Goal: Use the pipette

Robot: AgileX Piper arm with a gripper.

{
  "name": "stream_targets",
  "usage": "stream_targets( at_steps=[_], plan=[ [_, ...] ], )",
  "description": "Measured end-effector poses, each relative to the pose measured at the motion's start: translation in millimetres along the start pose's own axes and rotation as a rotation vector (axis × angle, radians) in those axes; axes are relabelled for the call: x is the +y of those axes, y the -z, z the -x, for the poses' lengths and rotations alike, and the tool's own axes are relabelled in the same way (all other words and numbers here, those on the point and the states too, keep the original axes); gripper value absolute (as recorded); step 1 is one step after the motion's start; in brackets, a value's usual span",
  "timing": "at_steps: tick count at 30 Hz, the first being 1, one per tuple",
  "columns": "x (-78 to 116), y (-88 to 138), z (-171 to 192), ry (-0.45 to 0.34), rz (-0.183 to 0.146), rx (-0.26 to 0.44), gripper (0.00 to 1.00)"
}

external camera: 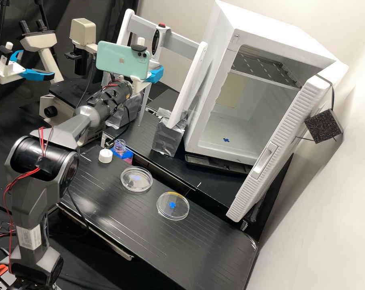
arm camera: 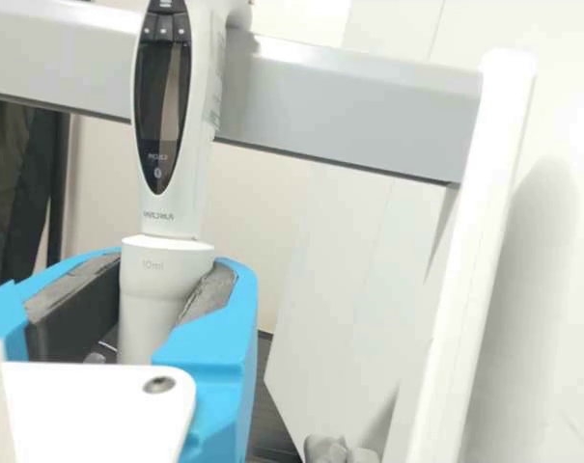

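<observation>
White plastic makes up most of the pipette (arm camera: 197, 207), upright at a pale crossbar (arm camera: 349, 111), its lower barrel held between the two blue fingers of the claw (external camera: 158, 73). Near the open white cabinet (external camera: 209, 76), the table (external camera: 118, 217) carries two clear round dishes (external camera: 135, 186), apart, and a white cap (external camera: 105, 156) just beside a small clear jar (external camera: 120, 146).

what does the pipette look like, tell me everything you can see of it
The pipette is white, apparently plastic, with a long dark oval screen, small dark buttons above that and a wider collar below. In the high view, its top is red. It stands roughly upright at the grey bar, with the blue fingers closed around the collar, hiding its lower part.
</observation>
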Motion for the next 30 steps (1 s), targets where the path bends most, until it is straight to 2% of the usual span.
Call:
stream_targets(
  at_steps=[8, 11, 15, 21, 25, 30],
  plan=[
    [3.6, 5.7, 5.1, 0.013, 0.007, 0.018, 0.00],
    [7.2, 8.2, 8.5, 0.015, 0.000, 0.025, 0.00],
    [10.6, 9.7, 11.0, 0.012, -0.025, 0.030, 0.00],
    [17.4, 6.8, 12.1, -0.006, -0.035, 0.024, 0.00],
    [22.0, 8.7, 14.9, -0.017, -0.067, 0.034, 0.00],
    [27.9, 10.8, 16.8, -0.061, -0.087, 0.048, 0.00]
  ],
)
